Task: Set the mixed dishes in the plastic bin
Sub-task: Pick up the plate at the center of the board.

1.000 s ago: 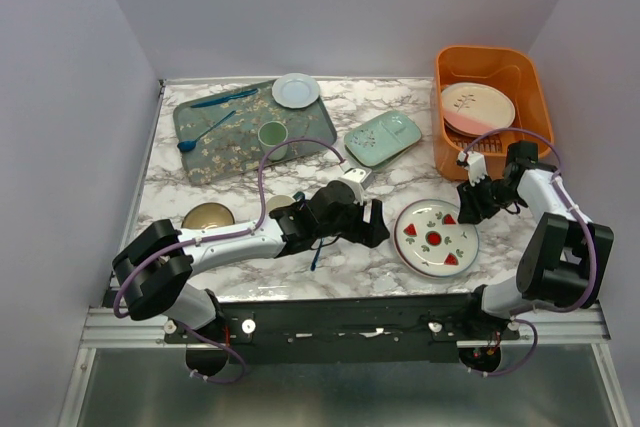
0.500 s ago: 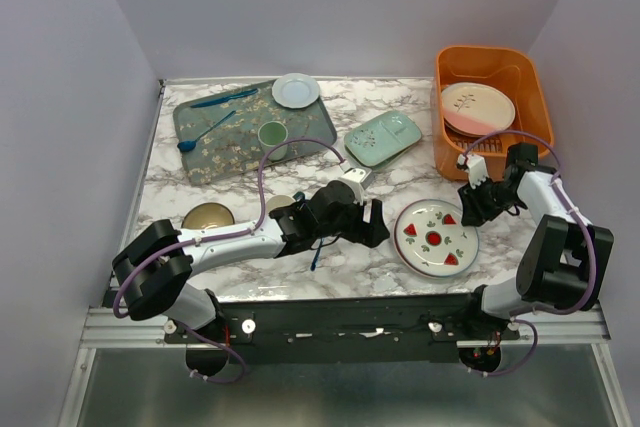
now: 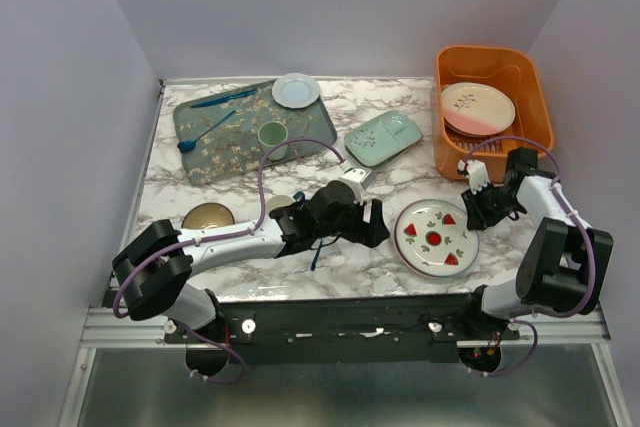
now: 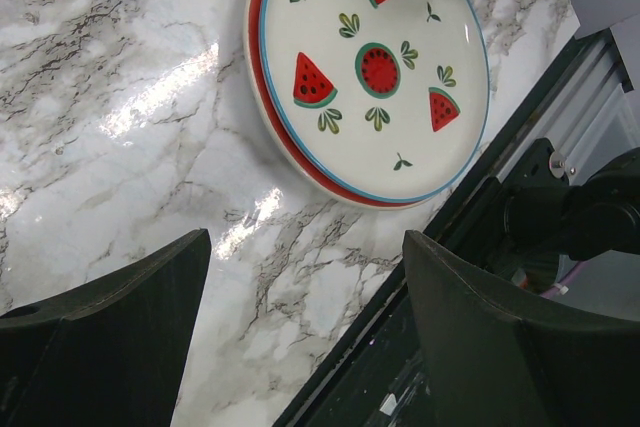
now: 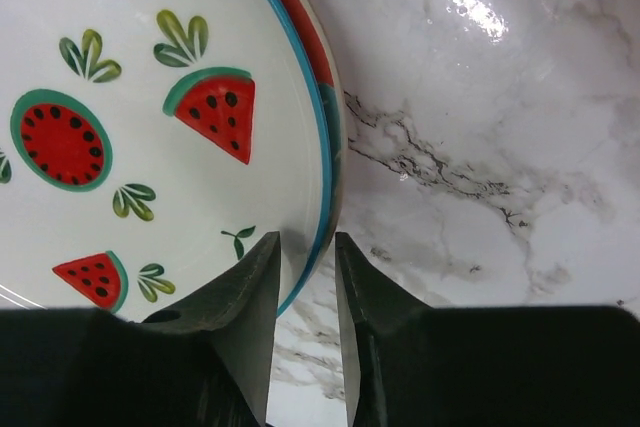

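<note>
The watermelon plate (image 3: 435,238) lies flat on the marble table (image 3: 200,182), toward 5 o'clock and close to the near edge. A red edge shows from under its blue-lined rim. The right claw (image 3: 474,213) is at the plate's 3 o'clock side. In the right wrist view its two fingers (image 5: 245,317) stand on either side of the rim with only a slit between them. I cannot tell whether they are pinching the rim or just bracketing it.

The left claw (image 3: 374,221) hangs well above the table on the plate's 9 o'clock side, just beside it and apart from it. Its jaws are spread wide and hold nothing, and bare marble shows between them in its own camera.

The orange plastic bin (image 3: 446,152) sits in the table's 1 o'clock corner. One cream and pink plate (image 3: 478,109) is already tipped inside it. A pale-green divided dish (image 3: 384,139) rests on the table at the bin's 9 o'clock, near it but not touching.

At 10 o'clock lies the dark floral tray (image 3: 230,152), carrying a small white plate (image 3: 296,90), a green cup (image 3: 273,134) and a blue spoon (image 3: 205,132). A tan bowl (image 3: 208,217) sits at 8 o'clock, beside the left arm.
</note>
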You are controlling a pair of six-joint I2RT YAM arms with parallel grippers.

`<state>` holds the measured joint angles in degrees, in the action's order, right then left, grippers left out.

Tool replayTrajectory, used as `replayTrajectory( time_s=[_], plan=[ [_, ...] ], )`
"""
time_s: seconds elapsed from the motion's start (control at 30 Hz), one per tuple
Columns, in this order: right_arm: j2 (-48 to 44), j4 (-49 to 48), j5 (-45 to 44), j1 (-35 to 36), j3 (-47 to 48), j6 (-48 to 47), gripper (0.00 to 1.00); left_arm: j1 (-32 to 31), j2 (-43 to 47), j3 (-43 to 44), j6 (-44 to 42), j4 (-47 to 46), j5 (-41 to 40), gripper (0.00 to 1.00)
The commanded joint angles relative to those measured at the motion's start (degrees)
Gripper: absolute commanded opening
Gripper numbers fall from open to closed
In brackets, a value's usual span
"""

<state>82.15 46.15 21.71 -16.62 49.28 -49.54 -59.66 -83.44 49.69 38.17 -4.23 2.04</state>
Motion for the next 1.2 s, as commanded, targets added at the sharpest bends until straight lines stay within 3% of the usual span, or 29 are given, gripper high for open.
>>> replayTrajectory(
  time_s=[0.0,0.2,0.33,0.5,1.17],
  plan=[
    [1.4,1.2,0.8,-0.4,1.3,-0.4,0.36,-0.3,1.5,-0.2,0.1,-1.5,-1.6,0.86],
    [2.4,1.8,1.0,-0.3,1.5,-0.2,0.36,-0.3,0.9,-0.1,0.3,-1.7,-1.6,0.86],
    [1.5,1.2,1.1,-0.2,1.3,0.6,0.14,-0.3,0.6,0.2,0.3,-1.7,-1.6,0.87],
    [-1.1,1.3,2.7,-0.2,1.6,0.8,0.01,-0.3,0.0,0.4,0.0,-1.7,-1.6,0.87],
    [-8.3,5.1,13.3,-0.3,3.6,-3.4,0.00,2.0,-8.7,6.3,-2.9,-5.7,4.0,0.87]
  ],
)
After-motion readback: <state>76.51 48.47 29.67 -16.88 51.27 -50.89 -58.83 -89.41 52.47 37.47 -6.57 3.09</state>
